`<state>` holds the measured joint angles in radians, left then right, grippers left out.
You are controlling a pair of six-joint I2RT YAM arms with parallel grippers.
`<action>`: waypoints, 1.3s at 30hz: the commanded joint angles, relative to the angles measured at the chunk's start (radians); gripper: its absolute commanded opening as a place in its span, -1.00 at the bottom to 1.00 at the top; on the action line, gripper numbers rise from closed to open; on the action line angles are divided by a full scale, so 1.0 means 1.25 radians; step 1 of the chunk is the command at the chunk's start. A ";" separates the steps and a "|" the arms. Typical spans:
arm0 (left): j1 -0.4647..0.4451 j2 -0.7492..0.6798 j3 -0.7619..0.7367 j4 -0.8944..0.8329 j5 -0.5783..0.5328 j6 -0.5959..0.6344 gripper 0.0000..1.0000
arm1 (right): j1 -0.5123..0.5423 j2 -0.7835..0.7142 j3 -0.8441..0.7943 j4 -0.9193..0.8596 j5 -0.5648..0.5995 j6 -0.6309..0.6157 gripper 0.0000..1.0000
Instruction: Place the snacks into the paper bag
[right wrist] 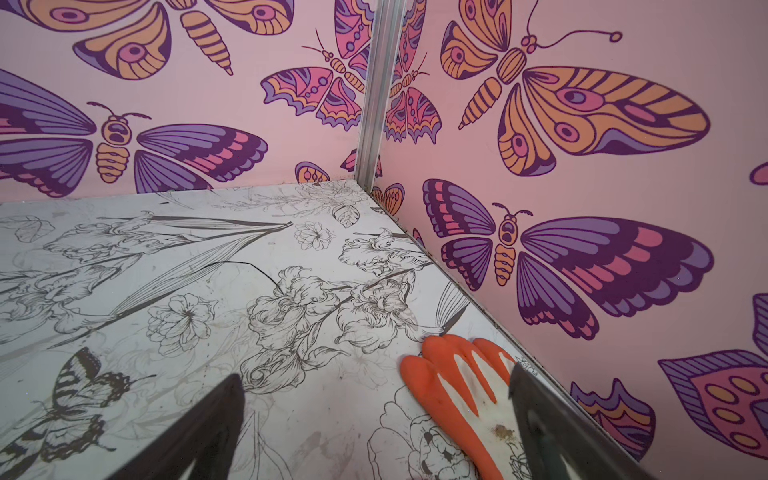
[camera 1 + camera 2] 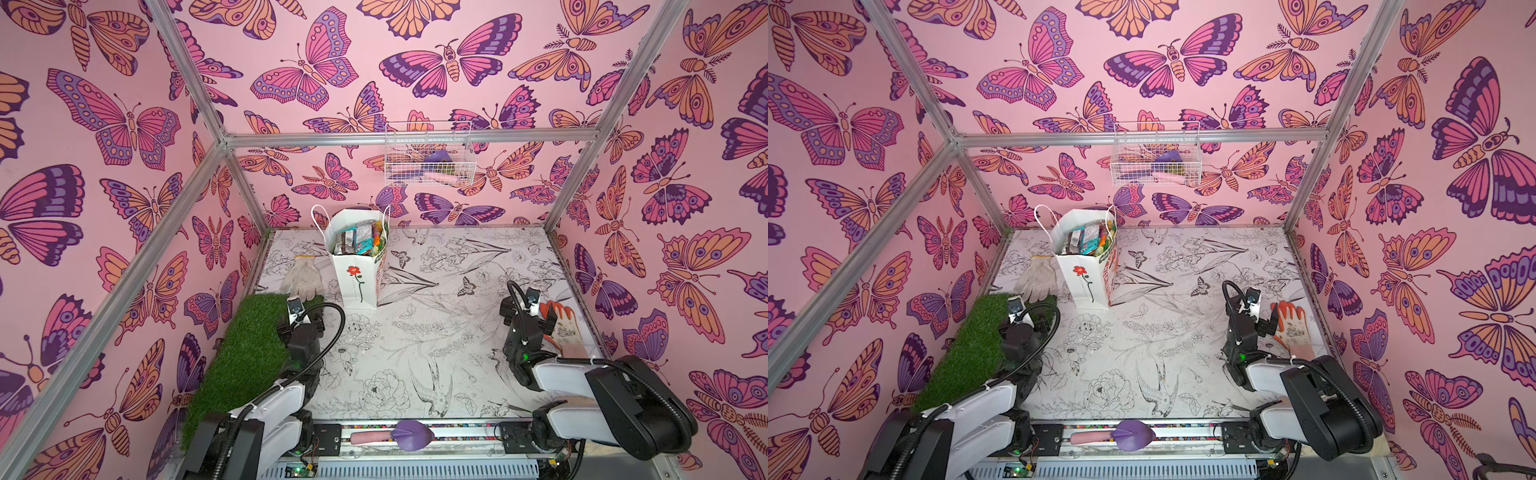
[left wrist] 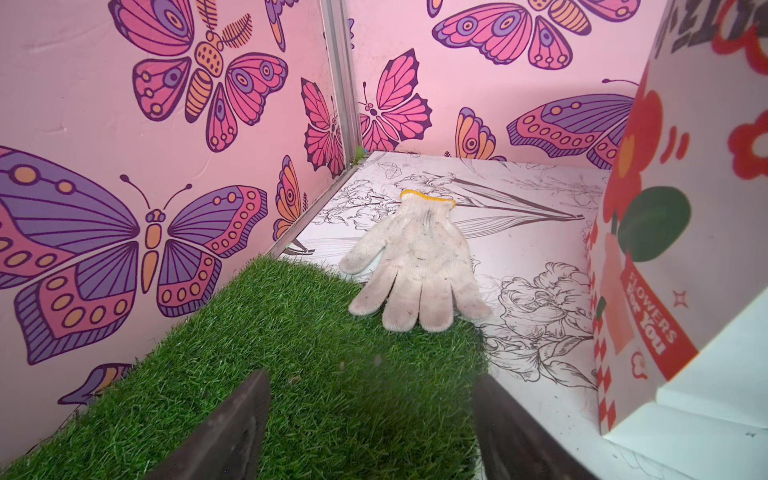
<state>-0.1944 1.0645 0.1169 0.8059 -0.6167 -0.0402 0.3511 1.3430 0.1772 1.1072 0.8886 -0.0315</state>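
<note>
Snack pkts (image 2: pixel 360 240) in paper bag (image 2: pixel 354 286)

A white knitted glove (image 2: pixel 302 279) is laid at ten o'clock, fingertips overlapping a green artificial-turf mat (image 2: pixel 241 361); an orange-coated fabric glove (image 2: pixel 565 332) is laid at three o'clock.

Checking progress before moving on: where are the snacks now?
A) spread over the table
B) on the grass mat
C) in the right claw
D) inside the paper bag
D: the snacks show in the open top of the paper bag; the right claw is open and empty.
</note>
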 commanded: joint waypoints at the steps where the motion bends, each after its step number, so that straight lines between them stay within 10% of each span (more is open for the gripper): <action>1: 0.007 0.009 -0.016 0.064 0.007 0.013 0.57 | -0.008 0.015 -0.017 0.097 -0.004 -0.006 0.99; 39: 0.029 0.353 -0.033 0.496 0.049 0.046 0.58 | 0.043 0.204 0.011 0.255 -0.105 -0.161 0.99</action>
<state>-0.1673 1.4723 0.0624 1.3434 -0.5713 0.0071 0.4004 1.5940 0.1783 1.3724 0.7570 -0.2146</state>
